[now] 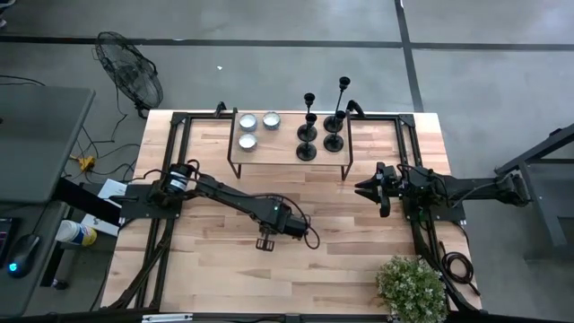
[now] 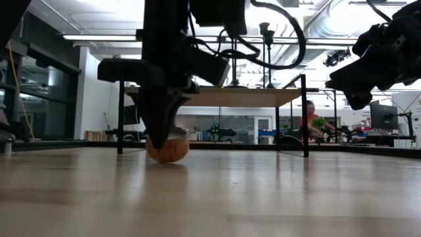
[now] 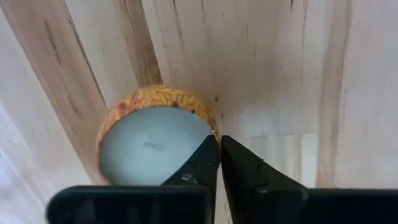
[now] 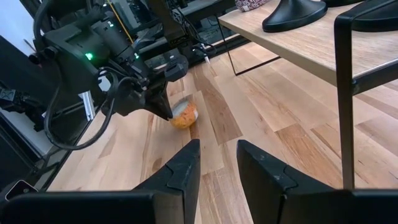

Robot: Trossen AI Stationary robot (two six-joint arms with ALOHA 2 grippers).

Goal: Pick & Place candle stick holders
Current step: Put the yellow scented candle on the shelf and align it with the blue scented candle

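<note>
On the tabletop [image 1: 359, 260], toward its middle front, we see the left hand [image 3: 219, 144] lowered onto a small round candle in an orange patterned cup [image 3: 157, 140]; its two fingers are pinched together with their tips at the candle's rim, and from the wrist view we cannot say for sure whether they nip the cup's edge or merely touch it. In the low view the same candle [image 2: 168, 149] sits on the wood directly beneath that hand. Farther back stands a small raised wooden shelf on a dark metal frame [image 1: 289, 160], and the candle stick holders [image 1: 320, 126], four black ones of differing heights, are grouped upright on its right half, with three pale tealight-like cups [image 1: 257, 126] on its left half. We find the right hand [image 4: 216, 163] hovering off to the right of the shelf, well apart from the holders, its fingers parted with a gap between them and nothing held. A green potted plant [image 1: 411, 287] rests at the tabletop's front right corner.
</note>
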